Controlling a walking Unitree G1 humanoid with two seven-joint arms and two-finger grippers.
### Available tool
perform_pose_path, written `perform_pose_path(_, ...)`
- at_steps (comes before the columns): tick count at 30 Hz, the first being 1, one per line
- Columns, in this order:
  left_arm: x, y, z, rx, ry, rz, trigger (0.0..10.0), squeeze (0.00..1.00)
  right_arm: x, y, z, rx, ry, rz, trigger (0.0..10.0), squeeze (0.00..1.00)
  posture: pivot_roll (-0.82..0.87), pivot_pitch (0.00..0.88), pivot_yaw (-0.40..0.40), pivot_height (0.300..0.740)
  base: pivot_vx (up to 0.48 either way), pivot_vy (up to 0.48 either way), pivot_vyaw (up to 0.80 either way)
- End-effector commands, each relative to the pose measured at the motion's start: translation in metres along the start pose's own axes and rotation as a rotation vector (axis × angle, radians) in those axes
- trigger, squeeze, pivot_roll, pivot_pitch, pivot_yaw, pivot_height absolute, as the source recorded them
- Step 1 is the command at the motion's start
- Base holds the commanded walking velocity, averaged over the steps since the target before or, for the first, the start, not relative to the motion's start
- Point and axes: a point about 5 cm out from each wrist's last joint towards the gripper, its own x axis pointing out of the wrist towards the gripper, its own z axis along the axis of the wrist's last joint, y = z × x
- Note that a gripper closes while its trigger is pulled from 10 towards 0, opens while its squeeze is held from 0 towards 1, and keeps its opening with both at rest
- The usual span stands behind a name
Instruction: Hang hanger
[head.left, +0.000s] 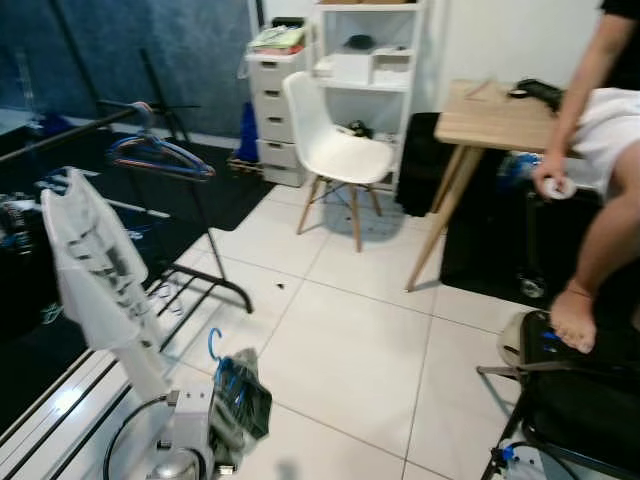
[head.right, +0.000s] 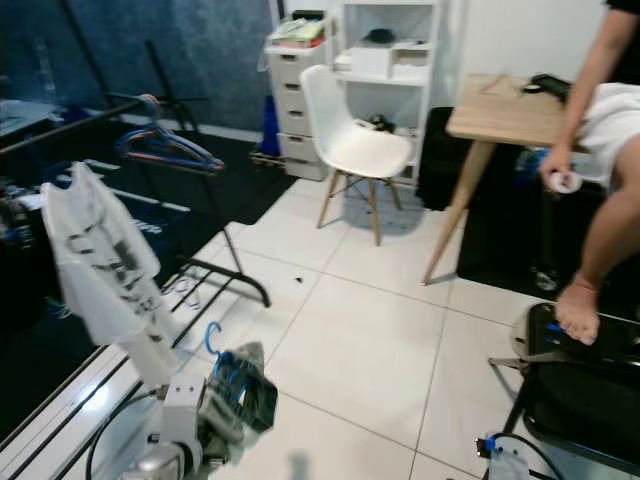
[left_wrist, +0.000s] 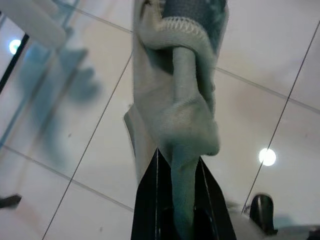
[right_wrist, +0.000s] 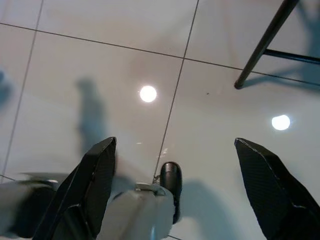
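The left gripper (left_wrist: 177, 200) is clamped on a bunched fold of grey-green garment (left_wrist: 180, 100), its two black fingers (left_wrist: 147, 200) pressed against either side of the cloth. In the head views that gripper (head.left: 225, 425) sits low at the near left, and the dark teal garment (head.left: 240, 395) bulges just above and beyond it. A blue hanger hook (head.left: 212, 343) curls up from the cloth directly above the gripper, so the hanger rides with the garment in the grip; the rest of the hanger is wrapped in fabric and cannot be made out.

Beyond the left gripper and further to its left, a white garment with dark print (head.left: 95, 265) shows in front of the clothes rack. The rack's dark rail (head.left: 60, 132) runs higher and well away from the gripper, with blue hangers (head.left: 160, 155) already hooked on it. The rack's black foot (head.left: 215, 285) rests on the white floor tiles (head.left: 350, 350) between the gripper and the rail.

The right gripper (right_wrist: 185, 190) hangs over bare tile with its fingers spread wide apart, holding nothing; a black frame leg (right_wrist: 265, 42) crosses the floor ahead of it.

Far ahead of both grippers stand a white chair (head.left: 335, 150) and a wooden table (head.left: 490, 120). A person sits to the right, one hand (head.left: 550, 180) lowered and a bare foot (head.left: 572, 318) resting on a black stand (head.left: 580, 400).
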Motion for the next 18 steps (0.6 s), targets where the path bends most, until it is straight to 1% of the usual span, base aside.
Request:
perform_pose_path(1, 0.001, 0.003, 0.009, -0.002, -0.038, 0.012, 10.0, 0.00, 0.002, 0.006, 0.001, -0.005, -0.005, 0.016, 10.0, 0.00, 0.15, 0.000, 0.016, 0.740, 0.000, 0.000, 0.80)
perform_pose_path(4, 0.001, 0.003, 0.010, -0.001, -0.044, 0.012, 10.0, 0.00, 0.002, 0.006, 0.001, -0.005, -0.006, 0.017, 10.0, 0.00, 0.15, 0.000, 0.016, 0.740, 0.000, 0.000, 0.80)
perform_pose_path(6, 0.004, 0.004, 0.025, -0.002, -0.095, 0.013, 10.0, 0.00, 0.002, 0.005, 0.002, -0.011, -0.011, 0.018, 10.0, 0.00, 0.15, 0.000, 0.015, 0.740, 0.000, 0.000, 0.80)
perform_pose_path(8, 0.004, 0.002, 0.029, -0.004, -0.104, -0.001, 10.0, 0.00, 0.002, 0.005, 0.003, -0.014, -0.013, 0.019, 10.0, 0.00, 0.15, 0.000, 0.013, 0.740, 0.000, 0.000, 0.80)
perform_pose_path(18, 0.002, -0.007, 0.011, -0.012, -0.045, -0.040, 10.0, 0.00, 0.001, 0.005, 0.002, -0.014, -0.016, 0.022, 10.0, 0.00, 0.15, 0.000, 0.015, 0.740, 0.000, 0.000, 0.80)
